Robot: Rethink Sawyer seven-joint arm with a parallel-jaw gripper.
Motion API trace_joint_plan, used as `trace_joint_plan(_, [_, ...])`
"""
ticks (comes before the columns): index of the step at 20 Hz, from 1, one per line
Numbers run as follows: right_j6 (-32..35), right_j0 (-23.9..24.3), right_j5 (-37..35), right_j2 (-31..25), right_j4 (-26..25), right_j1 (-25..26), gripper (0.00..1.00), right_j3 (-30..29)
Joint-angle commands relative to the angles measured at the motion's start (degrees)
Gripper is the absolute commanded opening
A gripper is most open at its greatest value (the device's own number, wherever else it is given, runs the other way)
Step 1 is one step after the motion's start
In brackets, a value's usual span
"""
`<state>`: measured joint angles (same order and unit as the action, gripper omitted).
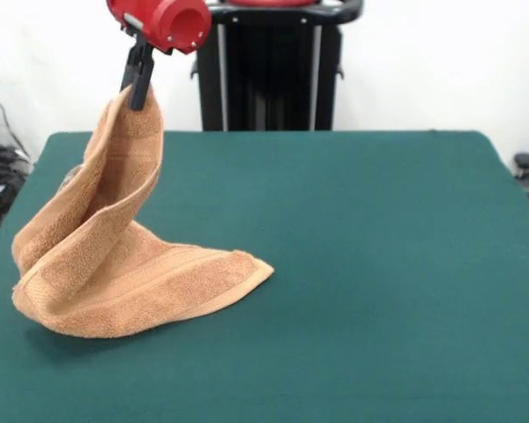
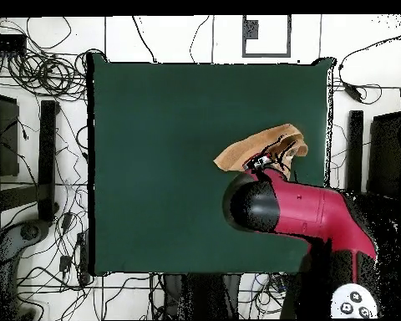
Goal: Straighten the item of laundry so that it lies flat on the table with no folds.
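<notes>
The item of laundry (image 1: 115, 256), an orange-tan terry towel, hangs by one corner from my gripper (image 1: 141, 88) at the upper left of the front view. My gripper is shut on that corner, well above the table (image 1: 379, 264). The towel twists down from the corner, and its lower part rests folded on the green cloth near the left edge. In the overhead view the towel (image 2: 254, 146) shows near the table's right side, partly hidden under my red arm (image 2: 312, 213). The gripper itself is partly visible there.
The dark green table (image 2: 170, 167) extends wide to the right of the towel in the front view. Cables and stands (image 2: 45, 167) crowd the floor around the table in the overhead view. A black pedestal frame (image 1: 264, 70) stands behind the table.
</notes>
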<state>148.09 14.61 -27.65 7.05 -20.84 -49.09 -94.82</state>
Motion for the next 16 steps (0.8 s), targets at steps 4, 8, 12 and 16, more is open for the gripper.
trace_joint_plan(4, [-21.4, 9.4, -1.8, -13.7, -4.1, -5.3, 0.0, -5.4])
trace_joint_plan(8, [-16.9, 8.9, 1.0, -12.7, -8.0, -5.0, 0.0, -5.6])
trace_joint_plan(12, [1.0, -1.9, 11.2, 0.4, -18.0, 0.9, 0.0, -1.5])
trace_joint_plan(16, [15.6, -14.2, 20.9, 15.7, -22.0, 12.4, 0.0, 4.8])
